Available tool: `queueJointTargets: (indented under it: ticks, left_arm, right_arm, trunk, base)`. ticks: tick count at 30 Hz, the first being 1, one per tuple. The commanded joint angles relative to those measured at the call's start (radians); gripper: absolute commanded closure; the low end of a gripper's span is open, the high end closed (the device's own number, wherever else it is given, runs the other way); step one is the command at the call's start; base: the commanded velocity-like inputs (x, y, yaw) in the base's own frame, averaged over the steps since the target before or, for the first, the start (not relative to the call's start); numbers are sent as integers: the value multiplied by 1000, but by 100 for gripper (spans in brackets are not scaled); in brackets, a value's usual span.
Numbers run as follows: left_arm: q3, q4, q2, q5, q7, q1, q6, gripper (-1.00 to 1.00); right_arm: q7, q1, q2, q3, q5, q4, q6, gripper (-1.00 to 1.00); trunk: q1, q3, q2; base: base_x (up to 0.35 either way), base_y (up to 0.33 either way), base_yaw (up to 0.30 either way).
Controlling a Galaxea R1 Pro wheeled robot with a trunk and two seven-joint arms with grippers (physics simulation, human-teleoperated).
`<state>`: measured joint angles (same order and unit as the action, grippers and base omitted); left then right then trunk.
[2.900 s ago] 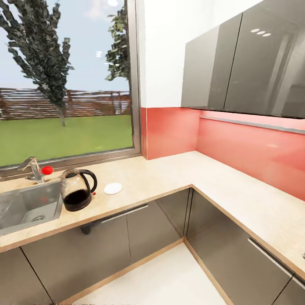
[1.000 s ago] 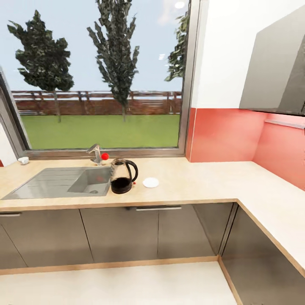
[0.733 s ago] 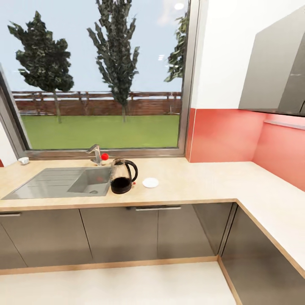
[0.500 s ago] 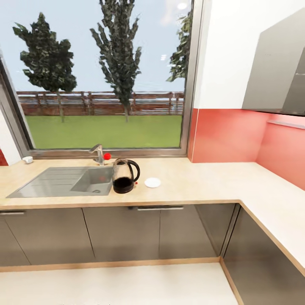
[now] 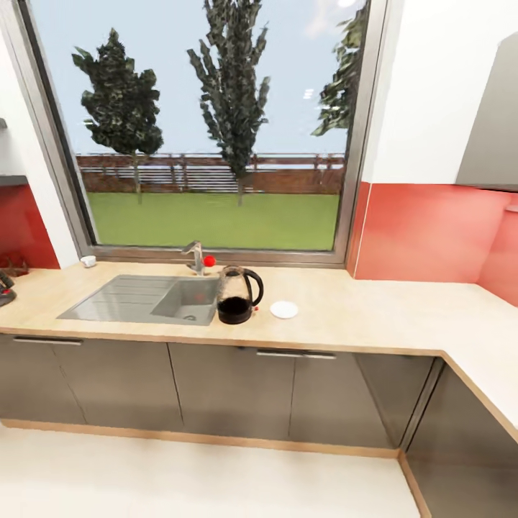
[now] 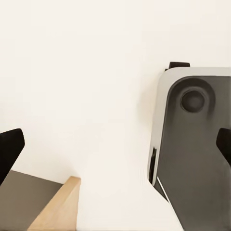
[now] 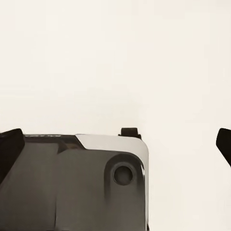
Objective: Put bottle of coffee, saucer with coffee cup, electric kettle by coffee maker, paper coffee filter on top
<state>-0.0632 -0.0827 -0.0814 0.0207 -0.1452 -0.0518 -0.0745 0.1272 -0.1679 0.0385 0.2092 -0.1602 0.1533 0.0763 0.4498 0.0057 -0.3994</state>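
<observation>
Left gripper [image 6: 115,149] and right gripper [image 7: 115,147]: each wrist view shows two dark fingertips at opposite margins, spread wide with nothing between them, above pale floor and the robot's grey base [image 6: 197,154]. Both hang low, well apart from any bench.

Kitchen countertop [image 5: 374,316]: a long light-wood bench over grey cabinet fronts, turning a corner at the far right. The steel sink [image 5: 144,298] is inset toward its left half, with a tap [image 5: 194,257] at the back edge under the window. The electric kettle [image 5: 239,295] stands upright just beside the sink's right rim, nearer the front edge. The saucer [image 5: 284,309] lies flat just beside the kettle, apart from it. The coffee cup [image 5: 88,261] sits at the back edge, left of the sink, well apart from the saucer. A dark object at the bench's far left end is too cropped to identify.

Risks, as judged: the kettle is close to the sink rim, so a poorly centred grasp could tip it into the basin; the tiny cup is easily knocked along the back edge.

Room: large window onto lawn and trees, red backsplash [image 5: 424,230], pale floor.
</observation>
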Motion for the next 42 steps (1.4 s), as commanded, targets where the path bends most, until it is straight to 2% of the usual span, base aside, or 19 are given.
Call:
queueJointTargets:
  ticks: [1, 5, 7, 8, 9, 12, 13, 15, 16, 17, 19, 21, 24, 28, 30, 31, 35, 38, 42]
  left_arm:
    - [-7, 2, 1, 2, -1, -1, -4, -100]
    - [-8, 1, 2, 0, -1, -2, -4, -100]
    - [-9, 1, 3, -1, -1, -2, -4, -100]
    - [-8, 2, 2, -1, -1, -2, -3, -100]
    - [-8, 2, 1, -1, -2, -2, -2, -100]
    - [-9, 4, 0, -1, -2, -2, 1, -100]
    - [-9, 4, 0, -1, -2, -1, 2, -100]
    - [-8, 4, 1, 0, -1, -1, 3, -100]
    - [-4, 5, 4, 2, -1, 0, 6, -100]
    - [-5, 6, 3, 3, -2, 0, 8, -100]
    - [-6, 23, 0, 4, -1, 1, 10, -100]
    - [-6, 34, 0, 4, -3, 1, 10, -100]
    - [-6, 39, -1, 4, -3, 1, 10, -100]
    - [-7, 40, 0, 3, -4, 0, 10, -100]
    - [-8, 40, 0, 3, -4, 0, 10, -100]
    - [-8, 40, 0, 2, -4, 0, 10, -100]
    - [-7, 40, 3, 2, -2, 0, 10, -100]
    - [-7, 41, 3, 3, -4, 2, 13, -100]
    - [-7, 41, 2, 2, -5, 3, 14, -100]
  right_arm:
    - [5, 0, 0, 8, -10, 29, 4, -100]
    - [6, 0, -1, 7, -10, 139, 4, -100]
    - [6, 0, -2, 7, -9, 239, 2, -100]
    - [7, 0, -6, 6, -7, 426, 2, -100]
    - [7, -1, -10, 5, -6, 507, 1, -100]
    - [10, -1, -15, 3, -6, 626, 1, -100]
    - [11, -3, -19, -8, -5, 717, 0, -100]
    - [12, -4, -22, -33, -4, 803, 0, -100]
    - [12, -5, -27, -96, -3, 918, -1, -100]
    - [13, -7, -41, -132, -3, 984, -1, -100]
    - [14, -32, -76, -162, -3, 1076, -5, -100]
    - [15, -80, -97, -169, -2, 1097, -19, -100]
    - [31, -163, -123, -191, -1, 1105, -95, -100]
    - [110, -303, -151, -209, -1, 1092, -239, -100]
    - [142, -341, -156, -210, -2, 1082, -274, -100]
    - [180, -361, -158, -211, -2, 1073, -294, -100]
    - [251, -379, -159, -207, -4, 1019, -308, -100]
    - [266, -382, -154, -212, -3, 998, -310, -100]
    - [277, -381, -170, -205, -2, 1008, -311, -100]
  trunk:
    - [0, -1, -1]
    - [0, -1, -1]
    - [0, -1, -1]
    - [0, -1, -1]
    - [0, -1, -1]
    - [0, -1, -1]
    - [0, -1, -1]
    - [0, -1, -1]
    - [0, -1, -1]
    - [0, -1, -1]
    - [0, -1, -1]
    - [0, -1, -1]
    - [0, -1, -1]
    - [0, -1, -1]
    - [0, -1, -1]
    - [0, -1, -1]
    - [0, -1, -1]
    - [0, -1, -1]
    - [0, -1, -1]
  base:
    - [14, 0, 183]
    - [60, 0, 73]
    - [86, 0, 16]
    - [92, 0, 3]
    - [94, 0, 1]
    - [107, 0, 1]
    - [153, 0, 0]
    - [163, 0, 0]
    - [42, 0, 0]
    - [17, 0, 0]
    - [63, 0, 0]
    - [185, 0, 0]
    - [282, 0, 0]
    - [323, 0, 0]
    - [332, 0, 0]
    - [333, 0, 0]
    - [334, 0, 0]
    - [241, 0, 0]
    - [119, 0, 0]
